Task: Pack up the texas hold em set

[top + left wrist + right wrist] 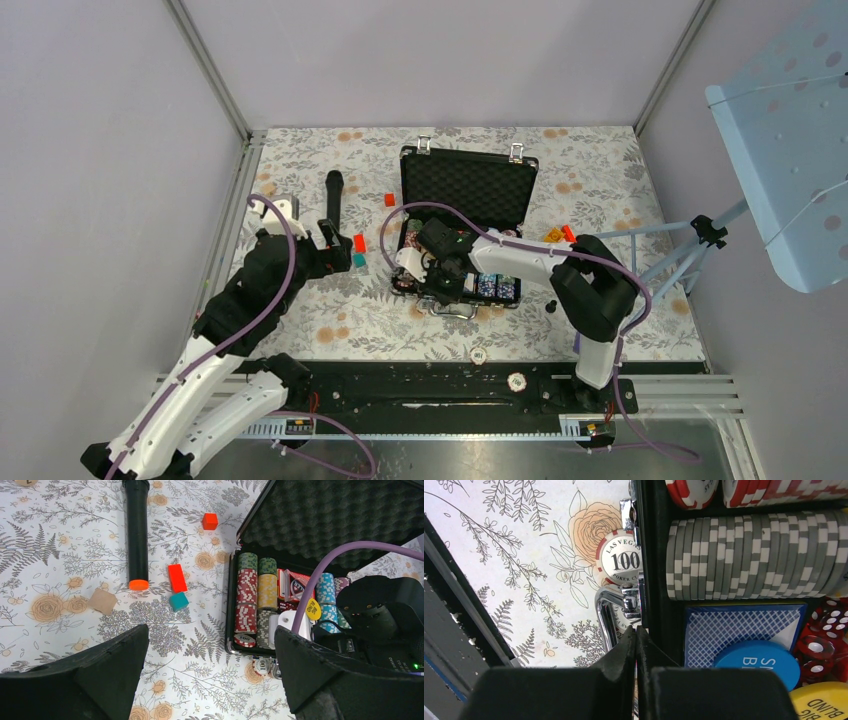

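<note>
Top view: open case (468, 185) on the desk (600, 180), right hand (432, 272) at its front edge. Left wrist: left hand (210, 636) gapes empty beside packed chips (247, 587). Right wrist: right hand pinched together on nothing visible, near a loose chip (621, 560) (probably slick; grip its rim).

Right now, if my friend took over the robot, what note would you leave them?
Left gripper: jaws open, empty, above the table left of the briefcase.
Right gripper: jaws shut, nothing seen between them, at the case's front edge by the handle.
Done: chip rows, card deck and blue button sit in the open case.
To do: loose 100 chip outside beside the handle; lid not closed.
</note>
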Available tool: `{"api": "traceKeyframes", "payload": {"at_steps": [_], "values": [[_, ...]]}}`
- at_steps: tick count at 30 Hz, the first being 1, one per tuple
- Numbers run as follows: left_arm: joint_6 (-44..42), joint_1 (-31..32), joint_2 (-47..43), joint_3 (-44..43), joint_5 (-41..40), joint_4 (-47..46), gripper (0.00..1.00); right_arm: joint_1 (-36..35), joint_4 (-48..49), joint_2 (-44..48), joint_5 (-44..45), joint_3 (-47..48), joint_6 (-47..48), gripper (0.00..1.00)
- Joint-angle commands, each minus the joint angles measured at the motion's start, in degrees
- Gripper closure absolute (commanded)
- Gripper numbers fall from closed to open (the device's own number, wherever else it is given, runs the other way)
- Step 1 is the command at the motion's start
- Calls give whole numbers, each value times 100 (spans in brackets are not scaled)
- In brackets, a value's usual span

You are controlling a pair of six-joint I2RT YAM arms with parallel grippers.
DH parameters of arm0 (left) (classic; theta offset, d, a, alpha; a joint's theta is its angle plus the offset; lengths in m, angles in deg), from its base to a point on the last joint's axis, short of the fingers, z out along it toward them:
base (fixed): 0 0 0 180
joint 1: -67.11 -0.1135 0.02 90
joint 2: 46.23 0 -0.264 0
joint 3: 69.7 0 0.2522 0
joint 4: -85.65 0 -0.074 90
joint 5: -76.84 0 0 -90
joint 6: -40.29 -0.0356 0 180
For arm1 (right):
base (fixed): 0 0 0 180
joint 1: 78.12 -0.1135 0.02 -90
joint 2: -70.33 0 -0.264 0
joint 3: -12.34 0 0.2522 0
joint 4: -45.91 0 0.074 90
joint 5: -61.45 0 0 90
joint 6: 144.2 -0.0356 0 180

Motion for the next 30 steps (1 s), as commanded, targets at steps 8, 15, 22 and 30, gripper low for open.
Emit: {"api": "traceKeyframes", "payload": {"at_steps": [8, 15, 22, 30], "values": [[-70, -107, 7, 47, 203, -287, 5, 324, 678, -221, 1401, 287, 222, 100], [-61, -154, 8, 56, 267, -311, 5, 458, 711, -319, 1670, 497, 326, 100], [-53, -205, 28, 65, 324, -327, 5, 559, 644, -538, 1709, 837, 447, 100], [-54, -284, 50, 74, 424, -357, 5, 640, 566, -700, 1776, 1031, 574, 100]]}}
